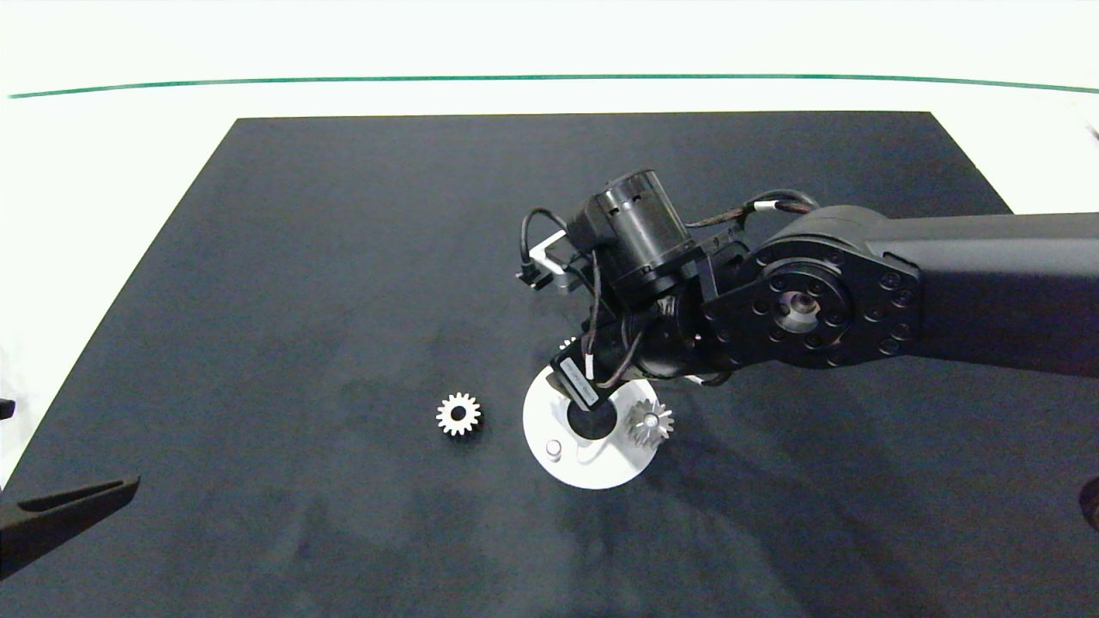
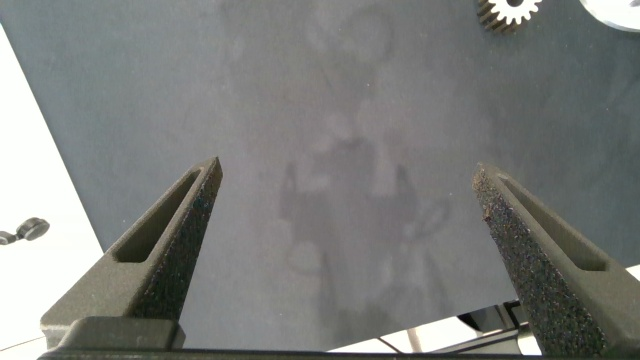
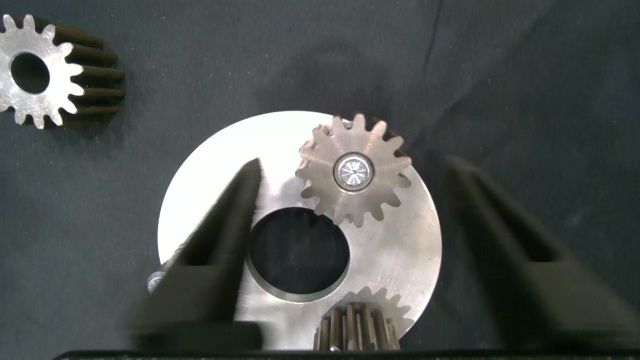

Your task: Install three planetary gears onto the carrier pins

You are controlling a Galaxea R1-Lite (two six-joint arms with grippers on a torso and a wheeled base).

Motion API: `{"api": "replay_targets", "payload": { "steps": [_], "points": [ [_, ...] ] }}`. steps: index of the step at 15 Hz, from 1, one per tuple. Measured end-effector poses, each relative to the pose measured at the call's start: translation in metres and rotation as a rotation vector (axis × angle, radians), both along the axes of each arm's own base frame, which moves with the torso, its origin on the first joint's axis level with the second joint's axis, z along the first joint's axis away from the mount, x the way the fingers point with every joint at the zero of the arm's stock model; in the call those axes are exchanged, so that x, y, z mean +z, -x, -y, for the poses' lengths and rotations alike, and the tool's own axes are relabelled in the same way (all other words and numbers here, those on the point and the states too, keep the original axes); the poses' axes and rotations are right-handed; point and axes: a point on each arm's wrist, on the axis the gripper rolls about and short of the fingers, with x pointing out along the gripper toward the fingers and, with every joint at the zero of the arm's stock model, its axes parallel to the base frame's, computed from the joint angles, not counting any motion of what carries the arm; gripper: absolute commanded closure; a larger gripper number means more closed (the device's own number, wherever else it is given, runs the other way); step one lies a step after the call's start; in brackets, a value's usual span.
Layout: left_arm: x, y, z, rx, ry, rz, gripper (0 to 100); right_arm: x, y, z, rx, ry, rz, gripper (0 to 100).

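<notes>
Hovering our right gripper, fingers spread wide, over the white disc.
We are seeing two gears seated, one gear lying beside it; left gripper is waiting wide apart.

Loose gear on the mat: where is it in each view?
Head: loose gear on the mat, left of the white disc.
Left wrist: cut off at the picture's edge, near the disc's sliver.
Right wrist: in a corner, clear of the disc.
Shared landmark: the white disc.
</notes>
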Motion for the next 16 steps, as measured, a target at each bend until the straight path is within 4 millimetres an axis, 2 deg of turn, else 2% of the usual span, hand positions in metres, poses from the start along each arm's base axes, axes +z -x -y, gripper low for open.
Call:
{"api": "replay_targets", "payload": {
  "steps": [3,7,9,12,16],
  "points": [
    [0.0,0.0,0.0,0.0,0.001,0.0,0,0.008,0.003,0.004,-0.003,-0.015,0.013,0],
    [0.003,-0.004,0.001,0.026,0.047,-0.008,0,0.035,0.023,0.032,-0.056,-0.025,0.063,0],
    [0.01,-0.008,0.002,0.066,0.151,-0.005,0,0.046,0.043,0.052,-0.082,-0.034,0.072,0],
    [0.034,-0.014,0.011,0.008,0.211,0.053,0,0.049,0.087,0.084,-0.158,-0.061,0.067,0],
    [0.03,-0.02,0.019,-0.076,0.139,-0.039,0,0.051,0.131,0.14,-0.24,-0.091,0.114,0]
  ]
}}
